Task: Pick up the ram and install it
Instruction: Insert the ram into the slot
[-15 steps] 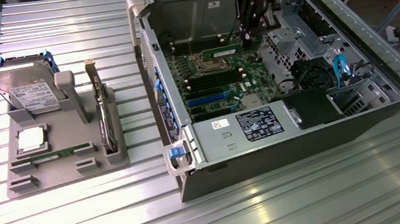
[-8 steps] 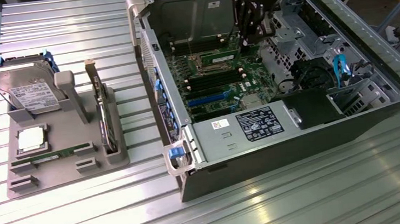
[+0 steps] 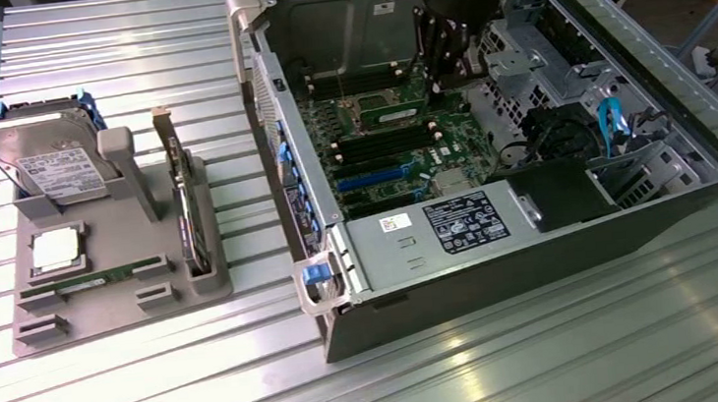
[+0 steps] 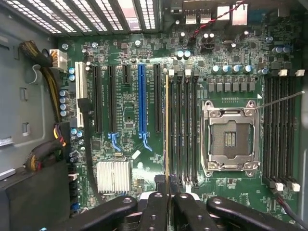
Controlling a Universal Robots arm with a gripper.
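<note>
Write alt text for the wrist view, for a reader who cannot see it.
The black two-fingered gripper is shut on a long, thin green ram stick, seen edge-on along the black memory slots of a green motherboard. An empty silver processor socket sits beside those slots.

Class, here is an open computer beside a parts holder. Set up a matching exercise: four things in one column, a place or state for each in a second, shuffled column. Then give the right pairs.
Things
1. gripper
2. hard drive
3. processor chip
4. processor socket

Places or states
A. empty, on the motherboard
B. shut on the ram, inside the case
C. stands on edge in the grey holder
D. lies flat on the grey holder

Pairs: 1-B, 2-C, 3-D, 4-A
</note>
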